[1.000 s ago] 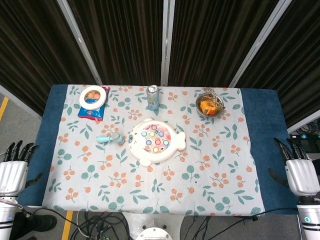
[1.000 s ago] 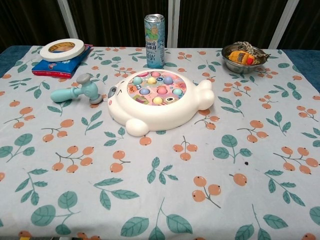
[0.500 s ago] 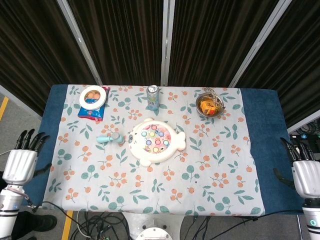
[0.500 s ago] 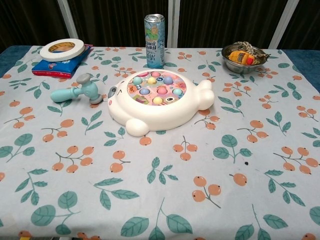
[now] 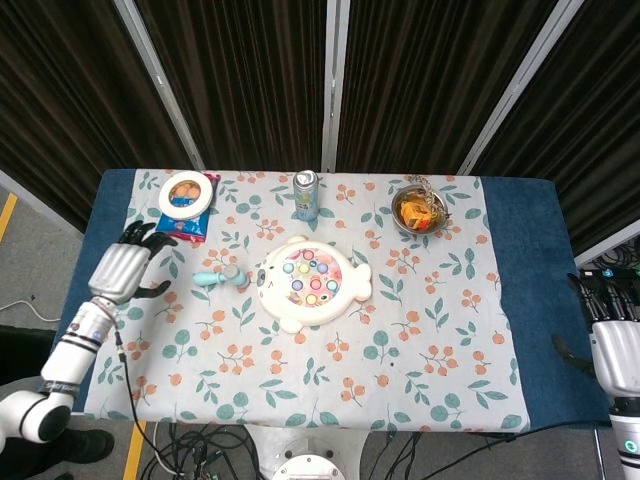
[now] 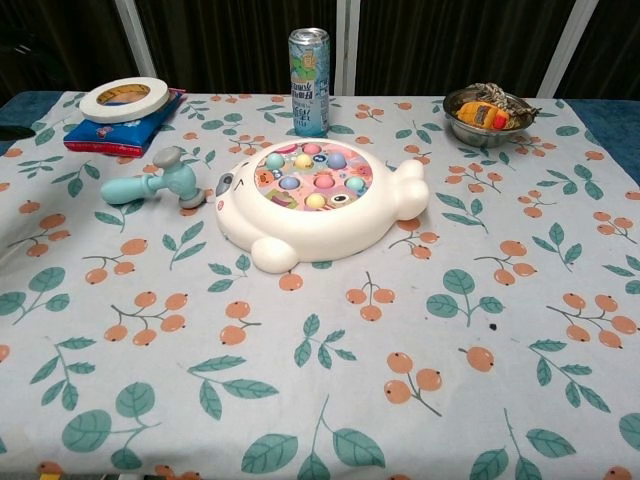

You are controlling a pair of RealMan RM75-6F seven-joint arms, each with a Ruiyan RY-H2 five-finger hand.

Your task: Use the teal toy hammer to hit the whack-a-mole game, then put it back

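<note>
Head view: the left hand (image 5: 122, 268) hovers over the table's left edge, fingers spread wide and empty, near the teal toy hammer (image 5: 222, 276), which lies just left of the whack-a-mole game (image 5: 312, 282). The right hand (image 5: 616, 345) hangs off the right edge, fingers apart. A tape roll (image 5: 185, 193) sits by the far-left corner.

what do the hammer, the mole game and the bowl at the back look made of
Teal toy hammer: likely moulded plastic, smooth matte surface. Whack-a-mole game: glossy white plastic shell, soft highlights on its rounded edges, pastel plastic buttons. Bowl: looks like metal, silvery reflective rim.
</note>
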